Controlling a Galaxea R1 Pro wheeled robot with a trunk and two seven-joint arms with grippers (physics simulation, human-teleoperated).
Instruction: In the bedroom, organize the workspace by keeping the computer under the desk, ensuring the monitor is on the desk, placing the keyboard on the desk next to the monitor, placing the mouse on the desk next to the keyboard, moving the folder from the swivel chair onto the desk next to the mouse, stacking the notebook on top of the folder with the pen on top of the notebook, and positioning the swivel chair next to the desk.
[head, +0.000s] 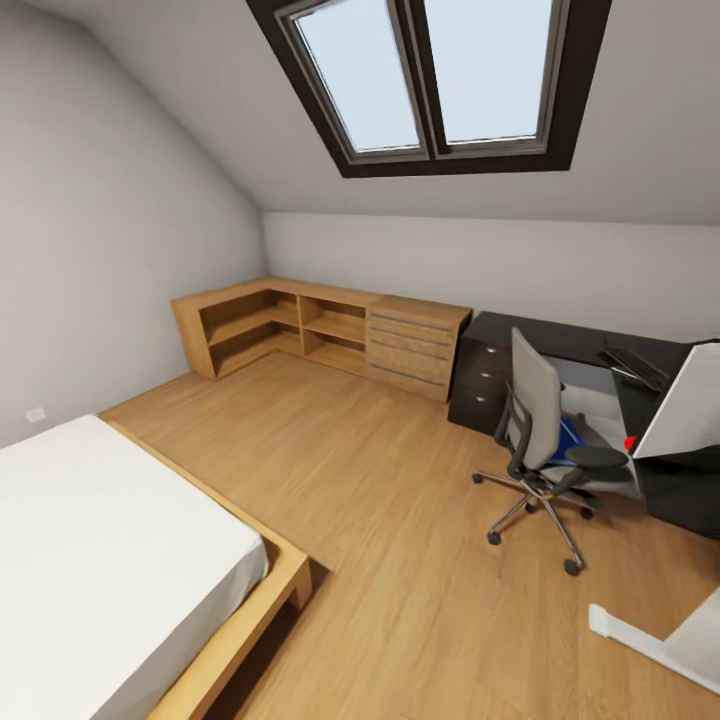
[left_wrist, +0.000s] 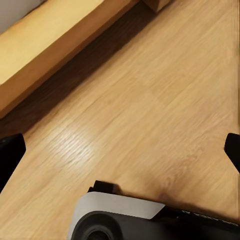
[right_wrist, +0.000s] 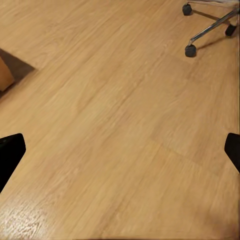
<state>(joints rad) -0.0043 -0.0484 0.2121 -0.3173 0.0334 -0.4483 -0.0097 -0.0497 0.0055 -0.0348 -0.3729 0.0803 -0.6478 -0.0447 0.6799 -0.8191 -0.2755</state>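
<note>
Swivel chair (head: 540, 440) on wood floor (head: 400, 560) right of centre, just beside black desk (head: 560, 340) at far right; blue folder (head: 570, 437) on its seat. Keyboard (head: 633, 365) on desk. Bed (head: 110, 570) near left. Left gripper (left_wrist: 120, 150) and right gripper (right_wrist: 120, 150) both spread wide, empty, above floor

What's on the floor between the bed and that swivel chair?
Nothing: in the head view, bare wood floor stretches from the bed to the swivel chair.
</note>
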